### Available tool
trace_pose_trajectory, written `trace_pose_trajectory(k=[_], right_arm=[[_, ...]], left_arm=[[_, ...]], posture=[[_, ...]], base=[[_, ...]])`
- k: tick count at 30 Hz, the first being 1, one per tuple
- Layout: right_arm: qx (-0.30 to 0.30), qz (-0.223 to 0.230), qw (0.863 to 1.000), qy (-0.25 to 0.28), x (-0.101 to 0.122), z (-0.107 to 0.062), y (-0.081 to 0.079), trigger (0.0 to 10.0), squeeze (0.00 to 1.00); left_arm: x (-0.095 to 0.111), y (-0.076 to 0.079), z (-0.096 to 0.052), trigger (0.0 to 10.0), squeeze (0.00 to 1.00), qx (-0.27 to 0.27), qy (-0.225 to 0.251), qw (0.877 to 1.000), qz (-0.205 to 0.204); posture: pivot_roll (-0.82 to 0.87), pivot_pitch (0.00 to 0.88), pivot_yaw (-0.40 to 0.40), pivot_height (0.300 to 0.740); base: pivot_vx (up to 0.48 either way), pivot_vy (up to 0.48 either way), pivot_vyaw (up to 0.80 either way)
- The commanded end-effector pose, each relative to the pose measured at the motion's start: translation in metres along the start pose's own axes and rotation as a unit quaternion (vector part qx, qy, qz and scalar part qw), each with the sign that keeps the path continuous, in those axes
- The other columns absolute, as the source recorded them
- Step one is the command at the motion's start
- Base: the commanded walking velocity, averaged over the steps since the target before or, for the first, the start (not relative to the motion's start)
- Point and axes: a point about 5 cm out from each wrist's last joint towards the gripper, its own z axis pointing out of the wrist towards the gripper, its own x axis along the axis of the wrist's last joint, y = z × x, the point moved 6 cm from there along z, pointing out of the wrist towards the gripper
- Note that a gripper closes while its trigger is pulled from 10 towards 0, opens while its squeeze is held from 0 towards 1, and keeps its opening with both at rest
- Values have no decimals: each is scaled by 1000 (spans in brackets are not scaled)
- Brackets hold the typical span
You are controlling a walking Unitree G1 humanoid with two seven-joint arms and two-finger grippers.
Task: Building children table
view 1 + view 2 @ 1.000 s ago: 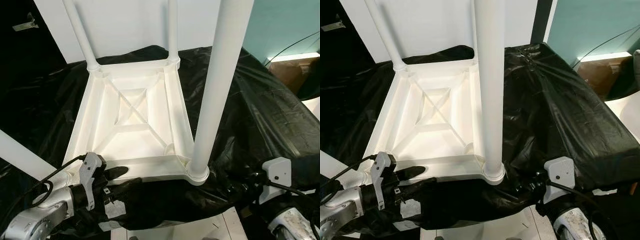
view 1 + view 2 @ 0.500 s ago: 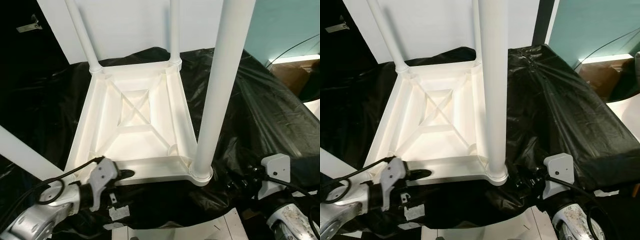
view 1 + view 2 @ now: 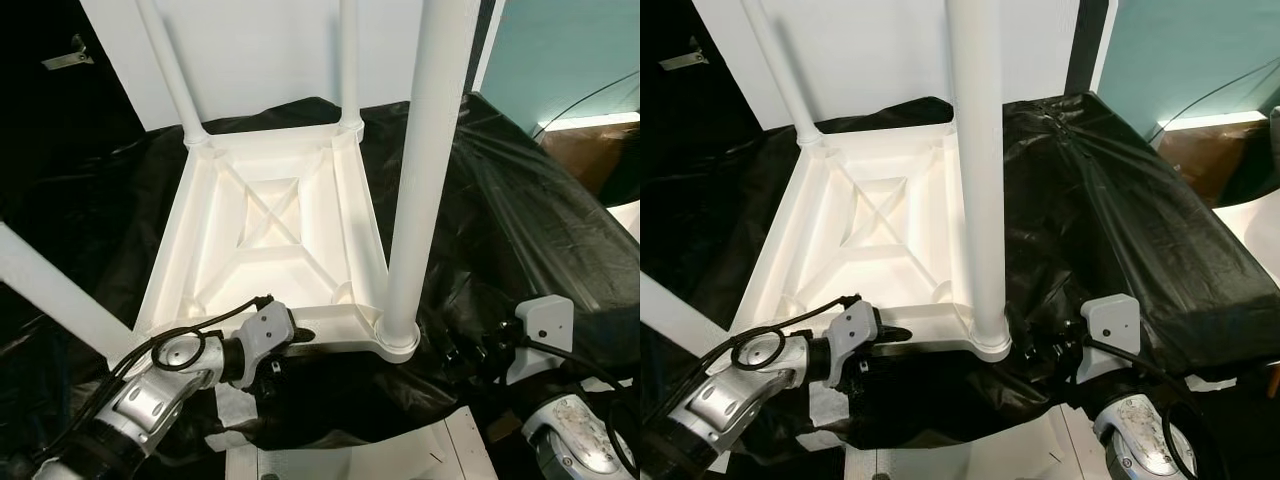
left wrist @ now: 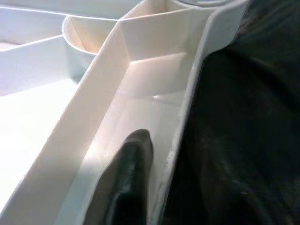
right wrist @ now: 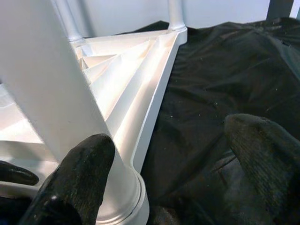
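Left eye view: table (image 3: 270,235) lying upturned on black sheet (image 3: 520,230); left gripper (image 3: 285,337) seemingly pinching near rim, right gripper (image 5: 164,154) gaping beside leg (image 3: 425,170). Probably light, rigid, slippery; gripping rim safest.

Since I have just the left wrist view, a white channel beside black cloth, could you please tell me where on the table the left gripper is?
Observer: The left gripper is at the near rim of the upturned table, a little to the left of the near right leg.
Operator: Thank you. Where is the right gripper?
Observer: The right gripper is open beside that leg's base, over the cloth.
Operator: Are the far legs in?
Observer: The far left leg and far right leg both stand upright in their corners.
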Motion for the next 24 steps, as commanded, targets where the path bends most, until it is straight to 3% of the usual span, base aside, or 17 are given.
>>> trace_pose_trajectory(k=[1, 3, 13, 14, 16, 17, 21, 24], right_arm=[[8, 7, 1000, 1, 1, 1, -5, 10000, 0], [6, 8, 1000, 7, 4, 5, -5, 10000, 0], [5, 11, 1000, 11, 4, 8, -7, 10000, 0], [4, 11, 1000, 10, 4, 8, -8, 10000, 0], [4, 10, 1000, 9, 3, 8, -9, 10000, 0], [3, 8, 1000, 8, 3, 8, -9, 10000, 0], [4, 2, 1000, 8, 3, 9, -8, 10000, 0], [6, -4, 1000, 12, 4, 12, -8, 10000, 0]], left_arm=[[-36, -8, 1, 0, 0, 62, -68, 996, -20], [-48, -23, 9, 0, 0, 99, -96, 990, -24], [-49, -37, 19, 0, 0, 137, -101, 985, -39], [-47, -40, 24, 8039, 0, 151, -93, 984, -30], [-46, -41, 24, 8039, 0, 153, -89, 984, -23], [-44, -40, 24, 10000, 0, 154, -79, 985, -20], [-33, -41, 21, 10000, 0, 156, -37, 987, -11], [-16, -41, 11, 10000, 20, 153, 27, 987, -35]], posture=[[-134, 83, 49, 740], [-132, 82, 50, 740], [-129, 87, 51, 740], [-132, 90, 52, 740], [-132, 90, 52, 740], [-132, 90, 53, 740], [-133, 89, 54, 740], [-131, 83, 50, 740]], base=[[0, 0, 0], [0, 0, 0], [0, 0, 0], [0, 0, 0], [0, 0, 0], [0, 0, 0], [0, 0, 0], [0, 0, 0]])
